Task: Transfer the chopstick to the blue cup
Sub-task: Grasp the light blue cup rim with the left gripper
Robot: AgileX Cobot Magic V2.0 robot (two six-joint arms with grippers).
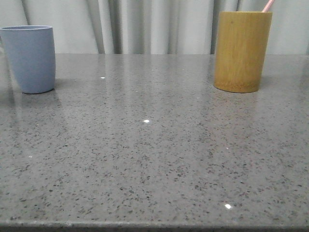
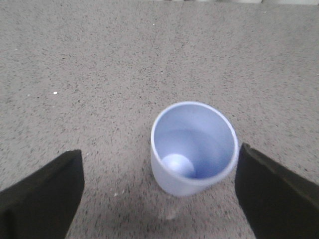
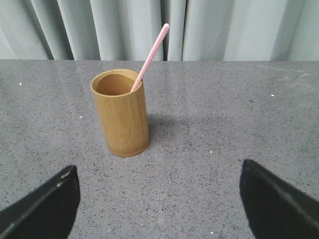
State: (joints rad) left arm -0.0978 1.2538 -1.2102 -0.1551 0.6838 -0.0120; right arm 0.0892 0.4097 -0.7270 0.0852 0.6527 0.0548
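Left fingers point(image 2: 47, 199) spread wide, nothing between them but the blue cup point(image 2: 193, 148) below, upright, mouth open, inside bare; cup sits closer to one finger than the other. Right fingers point(image 3: 276, 201) also spread wide, gripping nothing; bamboo holder point(image 3: 121, 113) stands ahead of them, well apart. Chopstick point(image 3: 151, 56) is in that holder, leaning on its rim, upper end sticking out above. Front view: blue cup point(image 1: 30, 58) far left at the frame edge, bamboo holder point(image 1: 241, 50) far right, wide bare stretch of speckled grey surface point(image 1: 154, 159) between them. Grey curtain point(image 1: 145, 24) behind.
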